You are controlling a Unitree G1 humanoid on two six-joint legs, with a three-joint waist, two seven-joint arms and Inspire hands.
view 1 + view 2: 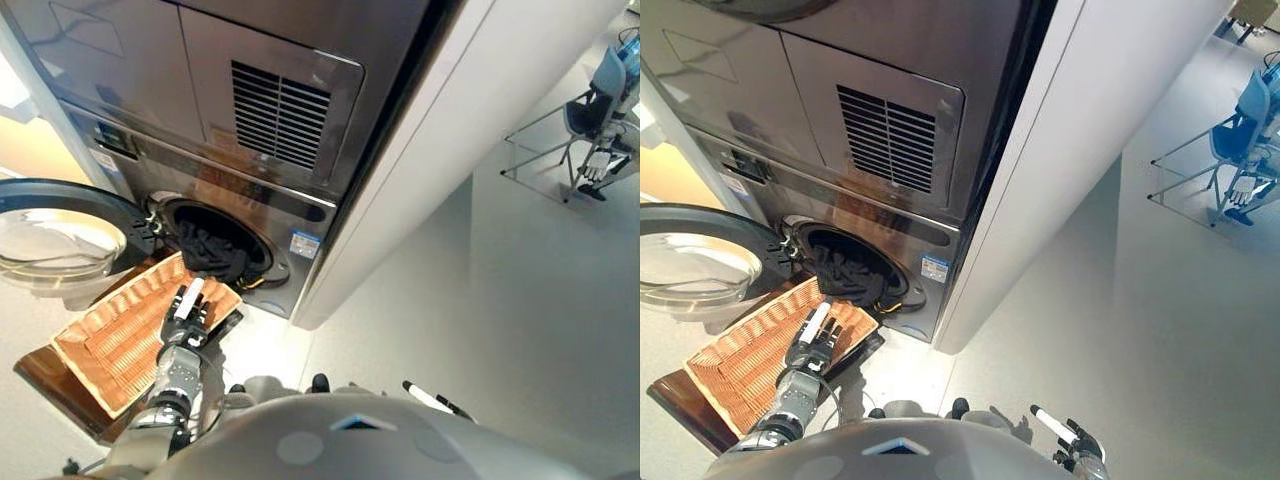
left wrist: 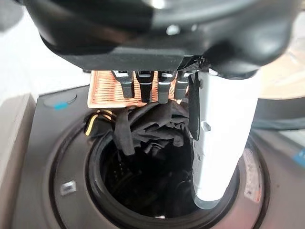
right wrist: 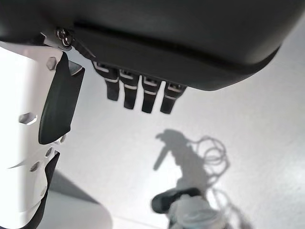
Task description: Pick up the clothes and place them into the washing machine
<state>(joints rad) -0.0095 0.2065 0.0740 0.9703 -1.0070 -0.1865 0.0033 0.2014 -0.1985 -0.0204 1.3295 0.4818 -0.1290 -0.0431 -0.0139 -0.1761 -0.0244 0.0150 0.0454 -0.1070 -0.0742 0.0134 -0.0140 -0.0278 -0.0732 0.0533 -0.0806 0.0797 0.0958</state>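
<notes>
Left hand (image 1: 188,312), fingers straight and apart, hovers lower left over the woven basket (image 1: 105,345); crumpled black clothes (image 1: 212,252) fill the washer's (image 1: 290,120) round drum. Right hand (image 1: 1072,437) hangs relaxed.

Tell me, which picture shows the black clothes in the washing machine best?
The left wrist view: the black clothes fill its middle, bunched over the drum opening's rim, just past the left hand. Both eye views show them only as a small dark heap in the door opening. The right wrist view shows none.
</notes>
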